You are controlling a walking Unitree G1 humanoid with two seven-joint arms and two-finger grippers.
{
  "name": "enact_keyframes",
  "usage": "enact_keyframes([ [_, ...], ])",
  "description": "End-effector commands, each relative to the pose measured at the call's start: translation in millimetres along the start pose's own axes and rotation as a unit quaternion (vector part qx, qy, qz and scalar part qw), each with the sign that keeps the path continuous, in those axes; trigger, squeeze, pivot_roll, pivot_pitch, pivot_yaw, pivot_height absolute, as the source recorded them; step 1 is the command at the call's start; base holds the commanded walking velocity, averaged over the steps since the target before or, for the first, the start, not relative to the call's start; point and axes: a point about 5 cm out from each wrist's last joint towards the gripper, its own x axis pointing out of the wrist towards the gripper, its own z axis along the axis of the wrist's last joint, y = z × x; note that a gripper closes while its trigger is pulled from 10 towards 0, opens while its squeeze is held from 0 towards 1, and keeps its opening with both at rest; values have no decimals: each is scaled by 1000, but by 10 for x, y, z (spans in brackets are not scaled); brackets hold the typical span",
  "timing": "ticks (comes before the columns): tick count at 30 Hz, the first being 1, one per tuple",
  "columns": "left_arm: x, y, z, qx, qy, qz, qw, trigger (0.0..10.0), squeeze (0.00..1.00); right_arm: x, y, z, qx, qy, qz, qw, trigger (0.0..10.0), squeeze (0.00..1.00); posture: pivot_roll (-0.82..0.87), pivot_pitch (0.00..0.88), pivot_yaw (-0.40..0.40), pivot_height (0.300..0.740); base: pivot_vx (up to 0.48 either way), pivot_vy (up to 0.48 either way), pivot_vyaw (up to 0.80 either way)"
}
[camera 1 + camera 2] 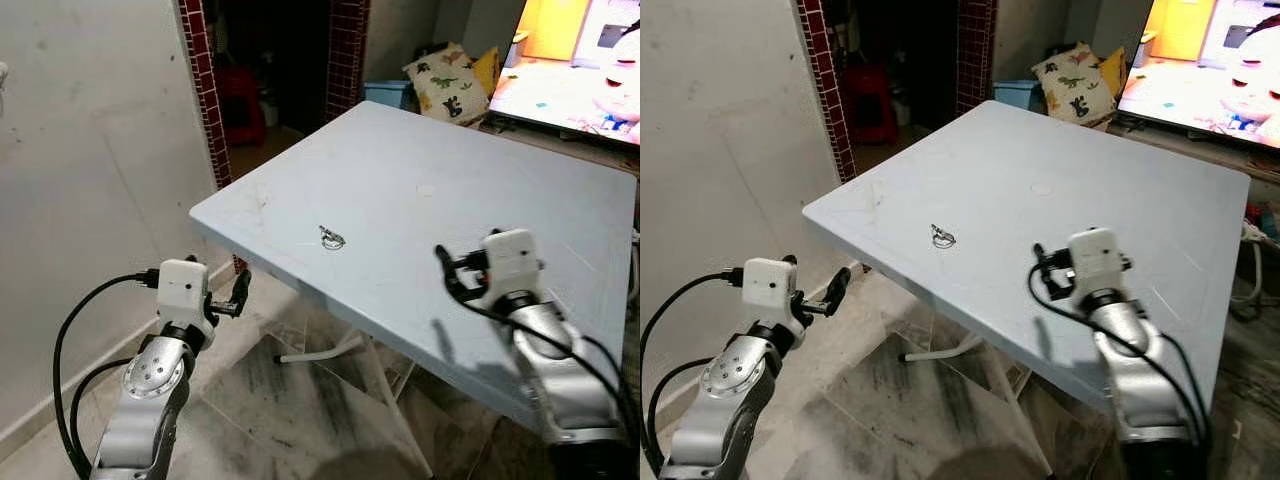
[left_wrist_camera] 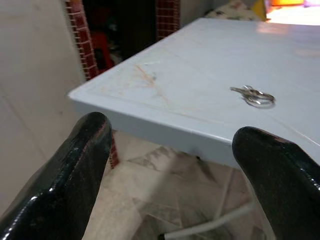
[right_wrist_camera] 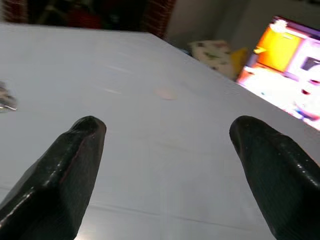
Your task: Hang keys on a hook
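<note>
Keys point(image 1: 331, 238), one small bunch, lie on the pale blue table point(image 1: 480, 170) near its front corner. I see two grippers, both spread wide and empty: the left gripper point(image 2: 170, 150) beyond the table edge, the right gripper point(image 3: 167, 132) above the tabletop. A television point(image 1: 570, 60) is cut off at the frame; one dinosaur-print cushion point(image 1: 445, 75) sits behind.

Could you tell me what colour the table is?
Pale blue-grey table, clearest in the left eye view.

Keys point(image 1: 331, 238) on pale table point(image 1: 420, 190)
</note>
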Motion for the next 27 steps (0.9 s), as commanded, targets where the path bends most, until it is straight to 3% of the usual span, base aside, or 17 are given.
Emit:
enact_keyframes([
  [1, -69, 39, -1, 7, 4, 0, 1000, 10000, 0, -52, -50, -53, 2, 7, -7, 1000, 10000, 0, -16, 0, 29, 740, 0, 0, 0],
  [5, -133, 32, -33, 4, 10, 6, 1000, 10000, 0, -133, -4, -112, 25, 11, -26, 999, 10000, 0, -17, 0, 37, 740, 0, 0, 0],
  [15, -54, 13, 87, 1, -16, 19, 1000, 10000, 0, -233, 245, -46, 76, 7, -9, 997, 10000, 0, -32, 0, 16, 740, 0, 0, 0],
  [19, -74, -3, 94, 9, -19, 21, 1000, 10000, 0, -281, 245, -28, 88, 7, -11, 996, 10000, 0, -33, 0, 11, 740, 0, 0, 0],
  [27, -267, 88, 48, 14, -6, 35, 999, 10000, 0, -633, 151, -27, 43, 14, 27, 999, 10000, 0, -44, 0, 8, 740, 0, 0, 0],
])
